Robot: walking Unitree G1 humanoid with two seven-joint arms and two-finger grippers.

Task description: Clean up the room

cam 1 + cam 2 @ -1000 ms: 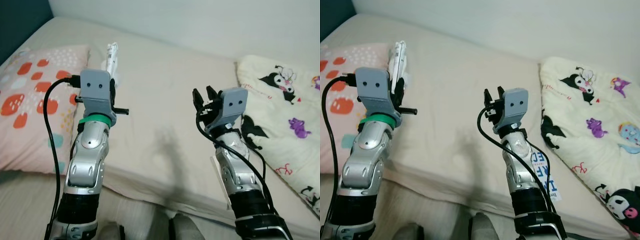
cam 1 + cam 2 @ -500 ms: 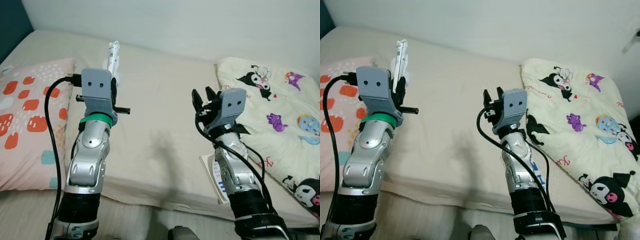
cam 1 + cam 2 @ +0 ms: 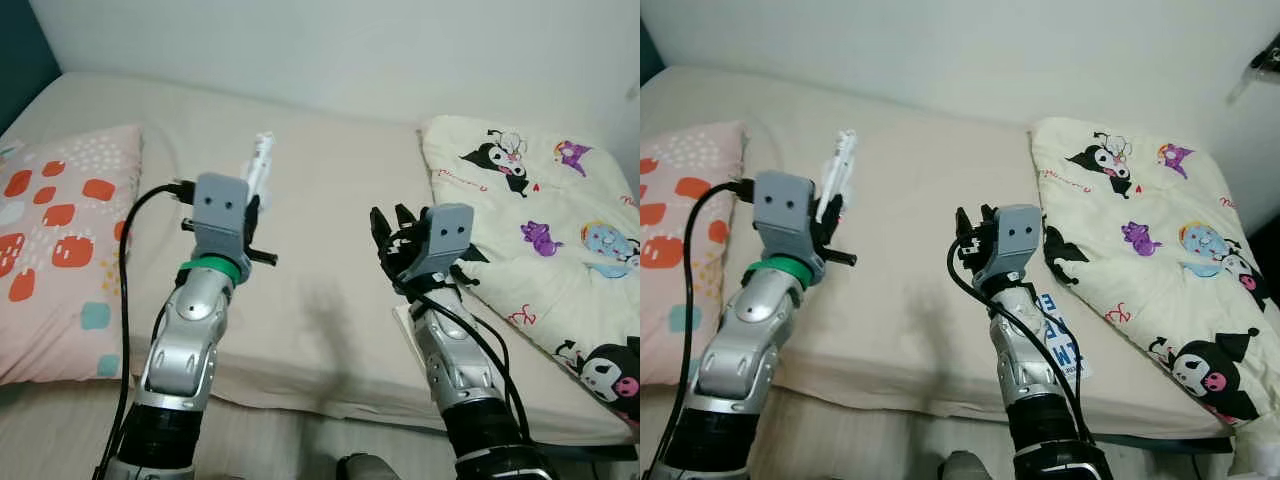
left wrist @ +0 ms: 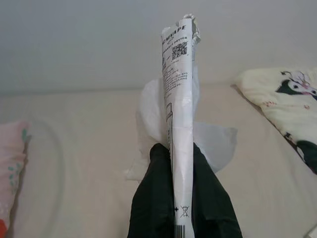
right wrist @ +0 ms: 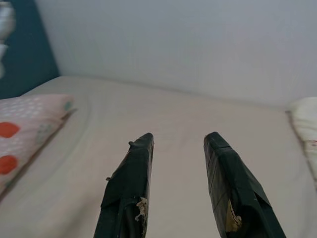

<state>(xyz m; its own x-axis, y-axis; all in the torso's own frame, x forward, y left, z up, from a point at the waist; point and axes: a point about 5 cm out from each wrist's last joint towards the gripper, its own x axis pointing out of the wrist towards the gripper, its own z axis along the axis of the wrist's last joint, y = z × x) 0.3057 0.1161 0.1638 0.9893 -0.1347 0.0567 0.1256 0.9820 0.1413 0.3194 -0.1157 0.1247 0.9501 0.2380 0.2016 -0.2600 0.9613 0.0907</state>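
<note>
Left gripper (image 4: pixel 181 163): clenched on a flattened white wrapper (image 4: pixel 179 124), printed with small text and a QR code, which stands up between the black fingers (image 4: pixel 153 198); some crumpled clear plastic (image 4: pixel 213 141) is bunched behind it.
Wrapper's place: raised above the bed (image 3: pixel 320 200), between the pillow and the blanket, not touching the sheet.
Right gripper (image 5: pixel 178 163): released, its two black fingers (image 5: pixel 130 183) spread apart with nothing between them, held up over the bed's middle.
Bed: beige sheet, running back to a pale wall (image 3: pixel 350 40).
Pillow (image 3: pixel 60 230): pink with red and white spots, on the robot's left.
Blanket (image 3: pixel 540 220): cream with cartoon figures, on the robot's right.
Paper slip (image 3: pixel 1065 345): white with blue print, lying near the bed's front edge, beside the right arm.
</note>
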